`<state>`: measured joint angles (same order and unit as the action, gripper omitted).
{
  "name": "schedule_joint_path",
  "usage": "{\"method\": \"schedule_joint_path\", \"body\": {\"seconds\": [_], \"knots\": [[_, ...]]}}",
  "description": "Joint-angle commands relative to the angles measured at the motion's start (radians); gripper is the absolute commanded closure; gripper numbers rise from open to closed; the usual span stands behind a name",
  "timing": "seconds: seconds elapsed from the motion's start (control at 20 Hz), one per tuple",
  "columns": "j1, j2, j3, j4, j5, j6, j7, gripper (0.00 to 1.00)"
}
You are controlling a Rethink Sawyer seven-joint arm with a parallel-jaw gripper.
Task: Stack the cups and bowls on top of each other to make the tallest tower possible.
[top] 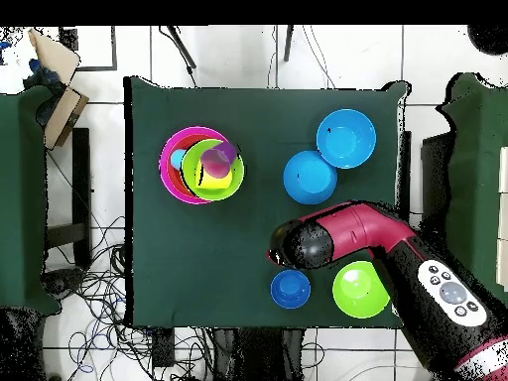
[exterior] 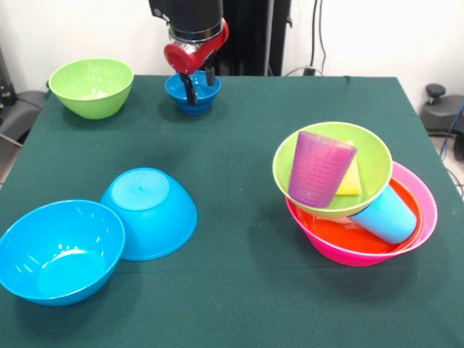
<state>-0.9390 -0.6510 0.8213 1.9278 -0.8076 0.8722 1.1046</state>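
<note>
A Sawyer arm (top: pixel 397 243) in red and black reaches down over a table draped in dark green cloth (exterior: pixel 239 145), its gripper (exterior: pixel 199 88) hanging at the small dark-blue footed bowl (exterior: pixel 193 93) near the robot's edge. Two dark fingers (exterior: pixel 189 88) dip toward that bowl, one in front of it and one at its rim, with a gap between them; whether they touch the bowl cannot be told.

Across the cloth stands the tower (exterior: pixel 355 203): a large pink bowl (exterior: pixel 424 210) at the base, an orange bowl (exterior: pixel 333 235) nested inside it, and a lime green bowl (exterior: pixel 330 156) sitting tilted on top. A translucent purple cup (exterior: pixel 317 168) lies tipped in the green bowl with a yellow block (exterior: pixel 351 179) just behind it. A light blue cup (exterior: pixel 388 214) lies on its side in the orange bowl, wedged under the green one.

A second lime green bowl (exterior: pixel 91 87) stands upright at the table's far corner in the front view, beside the footed bowl but apart from it. Near the front-left corner, two bright blue bowls touch: one upright (exterior: pixel 58 250), the other overturned (exterior: pixel 152 212) with its base showing.

From overhead, the table sits on a pale tiled floor (top: pixel 258 55) strewn with dark cables (top: pixel 89 288). Further green-covered surfaces (top: pixel 20 198) flank it on both sides, and a cardboard box (top: pixel 58 84) rests near one corner.
</note>
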Motion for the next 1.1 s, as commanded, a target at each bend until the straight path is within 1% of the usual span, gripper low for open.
{"method": "schedule_joint_path", "body": {"seconds": [0.05,0.35,0.6,0.75,1.1], "knots": [[0.037,0.063,-0.052,-0.06,-0.117,-0.008,-0.139,0.0],[0.038,0.083,-0.064,-0.058,-0.139,-0.02,-0.121,0.0],[0.029,0.071,-0.064,-0.034,-0.139,-0.022,-0.1,0.0],[0.009,0.06,-0.063,-0.013,-0.143,-0.027,-0.1,0.0],[-0.04,0.043,-0.059,0.02,-0.154,-0.024,-0.146,0.0]]}}
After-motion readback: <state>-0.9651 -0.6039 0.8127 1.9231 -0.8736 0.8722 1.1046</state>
